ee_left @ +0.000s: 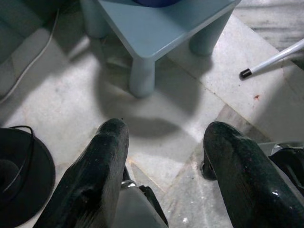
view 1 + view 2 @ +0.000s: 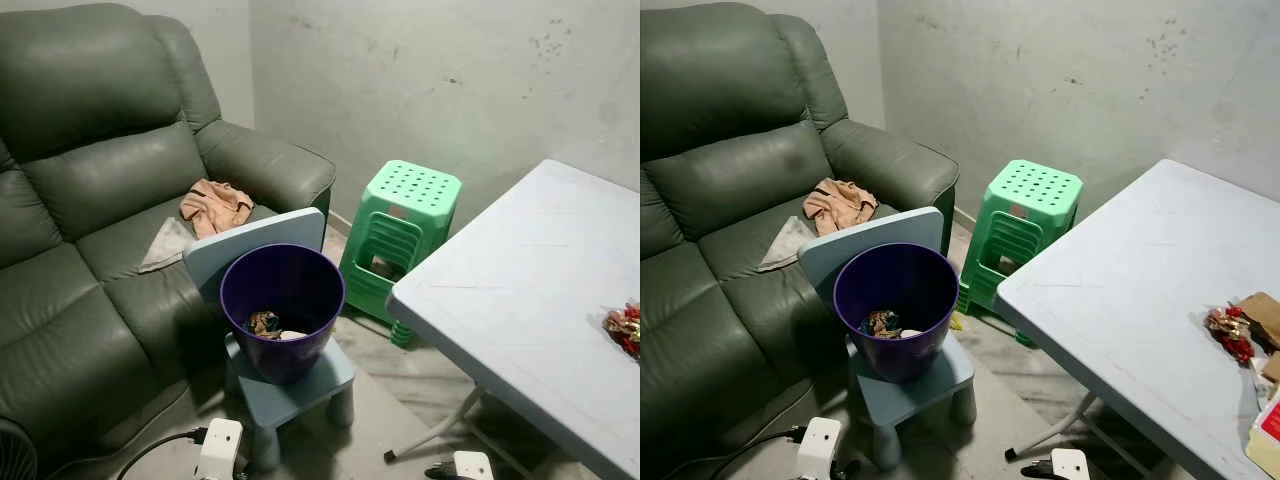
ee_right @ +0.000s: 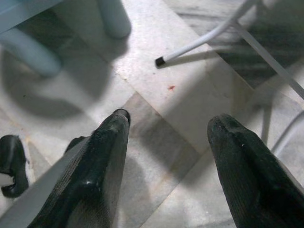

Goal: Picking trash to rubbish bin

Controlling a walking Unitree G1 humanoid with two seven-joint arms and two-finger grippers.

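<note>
I see the trash (image 2: 1230, 333), a small heap of red and gold wrappers, lying on the white folding table (image 2: 1120, 290) near its right side, a little in from the front edge. The purple rubbish bin (image 2: 282, 308) stands on a small blue child chair (image 2: 290, 385), to the left of the table, and it already has some scraps at the bottom. Between the chair and the table corner there is a narrow strip of open marble floor (image 2: 420, 375), and one white table leg (image 2: 432, 430) with a black foot comes down into it.

My left gripper (image 1: 161, 156) hangs low over the floor, just before the chair's front leg, fingers spread wide and empty. My right gripper (image 3: 166, 152) also hangs over the floor, fingers wide apart and empty, with the table leg's foot a little ahead.

Behind the bin is a green leather sofa (image 2: 90, 200) with a crumpled cloth (image 2: 214, 205) on the seat, and a green plastic stool (image 2: 400, 235) stands against the wall.
</note>
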